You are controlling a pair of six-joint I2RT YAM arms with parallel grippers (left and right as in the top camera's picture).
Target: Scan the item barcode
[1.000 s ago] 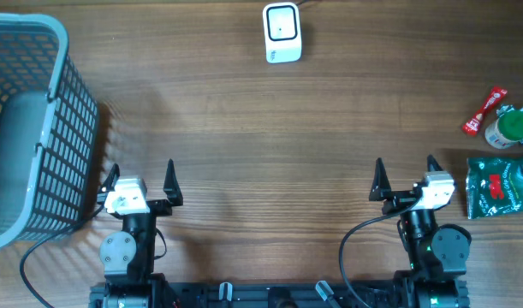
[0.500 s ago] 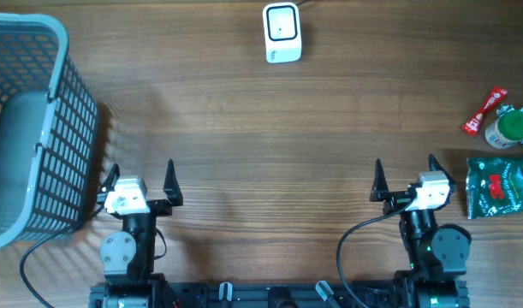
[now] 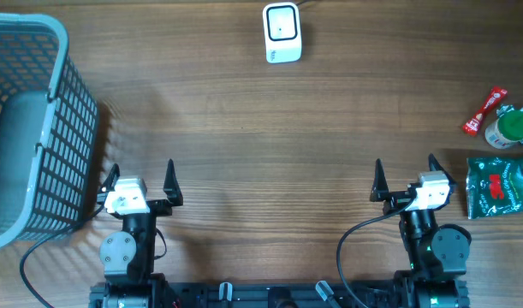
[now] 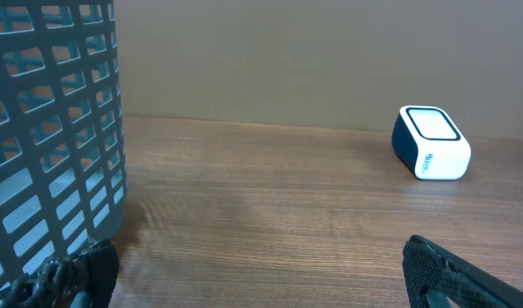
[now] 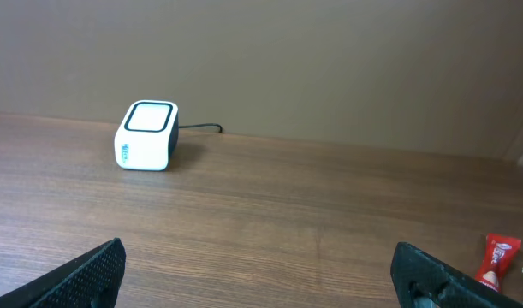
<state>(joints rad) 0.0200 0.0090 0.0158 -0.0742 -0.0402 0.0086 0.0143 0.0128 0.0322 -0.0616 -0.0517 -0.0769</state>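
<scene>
A white barcode scanner [image 3: 282, 32] with a dark-rimmed white window stands at the far middle of the table, also seen as the scanner [image 4: 430, 142] in the left wrist view and the scanner [image 5: 145, 135] in the right wrist view. Items lie at the right edge: a red sachet [image 3: 485, 109], a green-capped white bottle [image 3: 511, 127] and a green packet [image 3: 501, 186]. The red sachet [image 5: 497, 259] shows low right in the right wrist view. My left gripper [image 3: 141, 177] rests near the front left, open and empty. My right gripper [image 3: 406, 175] rests front right, open and empty, just left of the green packet.
A tall grey mesh basket [image 3: 26, 128] fills the left side, close beside the left gripper, its wall [image 4: 47, 128] looming in the left wrist view. The scanner's black cable [image 5: 201, 127] runs off behind it. Bare wood lies between the grippers and the scanner.
The right gripper shifted very slightly a second ago; since then nothing has moved.
</scene>
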